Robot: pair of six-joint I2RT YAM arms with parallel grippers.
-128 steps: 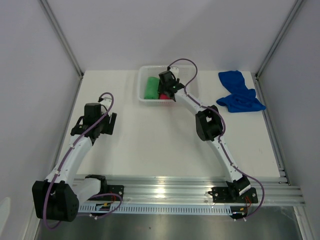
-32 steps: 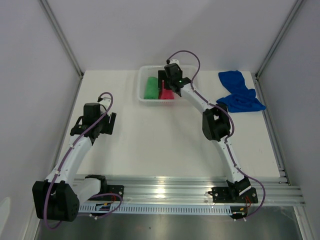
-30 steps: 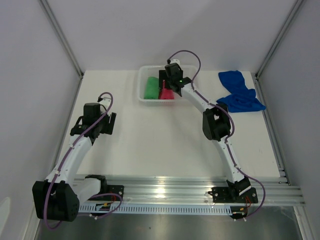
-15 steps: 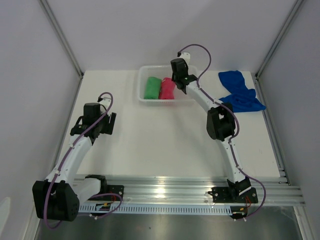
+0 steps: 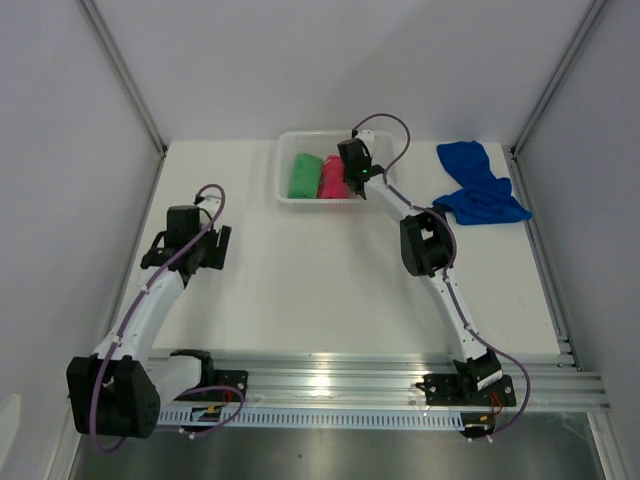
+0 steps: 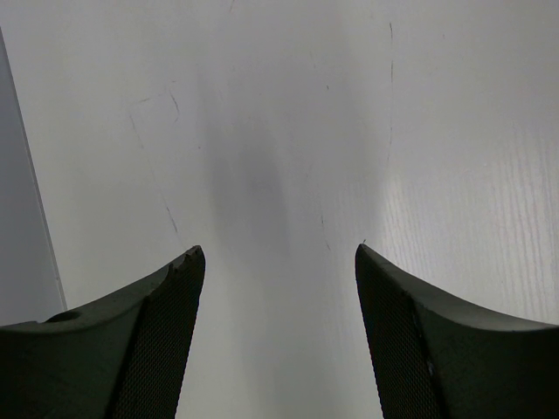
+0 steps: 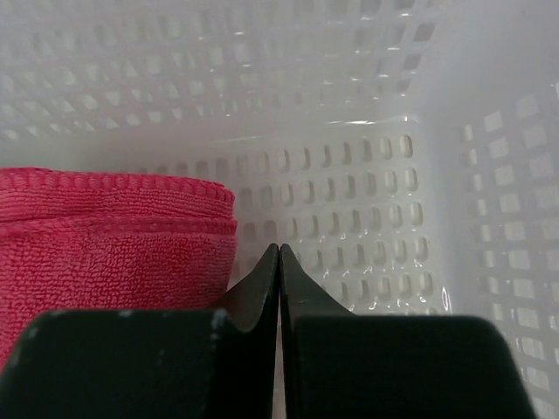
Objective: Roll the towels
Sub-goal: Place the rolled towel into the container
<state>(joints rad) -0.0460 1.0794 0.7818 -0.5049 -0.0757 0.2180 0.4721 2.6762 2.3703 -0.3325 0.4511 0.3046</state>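
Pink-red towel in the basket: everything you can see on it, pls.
The pink-red towel is a soft, fine-looped microfibre cloth with a stitched hem along its edge, rolled into a short thick bundle. It lies inside the white slotted basket, lengthwise front to back, side by side with the rolled green towel on its left, apparently touching it. The right gripper, fingers shut and empty, sits at its right side; whether it touches the cloth cannot be told.

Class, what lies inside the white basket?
A green towel and a pink-red towel, rolled, side by side. The shut right gripper covers part of the basket floor.
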